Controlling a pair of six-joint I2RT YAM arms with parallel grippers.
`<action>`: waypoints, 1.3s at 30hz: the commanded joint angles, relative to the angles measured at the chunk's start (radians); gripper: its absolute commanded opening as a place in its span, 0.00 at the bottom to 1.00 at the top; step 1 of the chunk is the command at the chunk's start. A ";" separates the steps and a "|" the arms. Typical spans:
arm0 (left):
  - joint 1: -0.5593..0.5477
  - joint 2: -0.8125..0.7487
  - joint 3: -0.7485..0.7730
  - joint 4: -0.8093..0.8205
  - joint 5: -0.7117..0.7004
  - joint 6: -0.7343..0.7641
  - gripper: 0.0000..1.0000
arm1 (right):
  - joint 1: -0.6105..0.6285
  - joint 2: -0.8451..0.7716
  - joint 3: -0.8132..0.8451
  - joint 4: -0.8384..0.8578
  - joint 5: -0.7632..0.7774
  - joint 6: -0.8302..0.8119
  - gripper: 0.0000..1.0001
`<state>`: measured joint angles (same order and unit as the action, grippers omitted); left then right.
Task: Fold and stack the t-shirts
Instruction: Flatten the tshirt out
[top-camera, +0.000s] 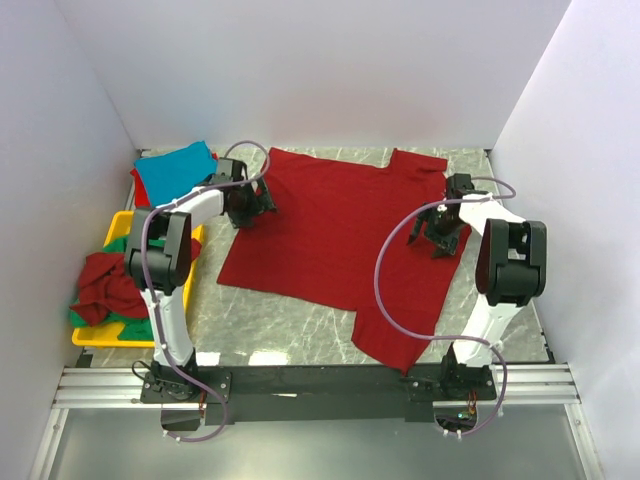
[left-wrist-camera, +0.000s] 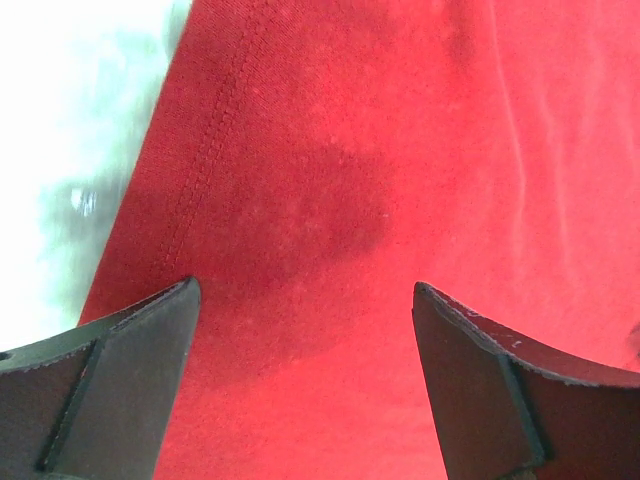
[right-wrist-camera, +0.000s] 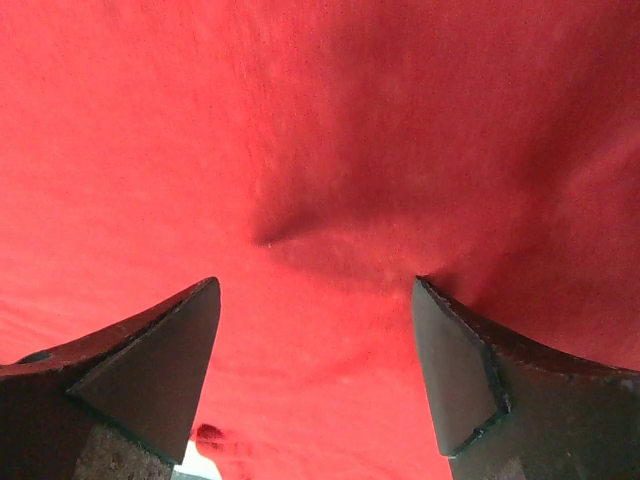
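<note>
We've got one t-shirt (top-camera: 340, 240) spread flat across the middle of the table (top-camera: 290, 320). At the far left corner sits a folded t-shirt (top-camera: 172, 172); just before it, along the left edge, the tray (top-camera: 120, 222) holds a crumpled heap of t-shirts (top-camera: 105, 285).

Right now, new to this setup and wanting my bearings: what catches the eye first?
A big dark red cotton t-shirt lies spread flat on the table, the left gripper open over its left edge, the right gripper open over its right side. At left, a yellow plastic tray holds a crumpled red shirt and green cloth; a turquoise blue shirt lies just beyond it.
</note>
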<state>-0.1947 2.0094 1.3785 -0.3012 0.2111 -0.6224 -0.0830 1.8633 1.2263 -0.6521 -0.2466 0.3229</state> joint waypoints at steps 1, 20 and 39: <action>0.006 0.077 0.053 0.004 -0.016 0.026 0.95 | 0.002 0.042 0.064 0.008 0.038 -0.001 0.83; 0.046 0.322 0.462 -0.061 0.051 0.085 0.95 | 0.002 0.350 0.531 -0.168 0.038 0.019 0.83; 0.032 -0.188 0.035 -0.133 -0.300 -0.008 0.93 | 0.003 0.202 0.555 -0.152 -0.074 0.018 0.83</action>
<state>-0.1543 1.9194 1.4948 -0.3927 0.0391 -0.5938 -0.0830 2.1727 1.7813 -0.8158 -0.2886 0.3431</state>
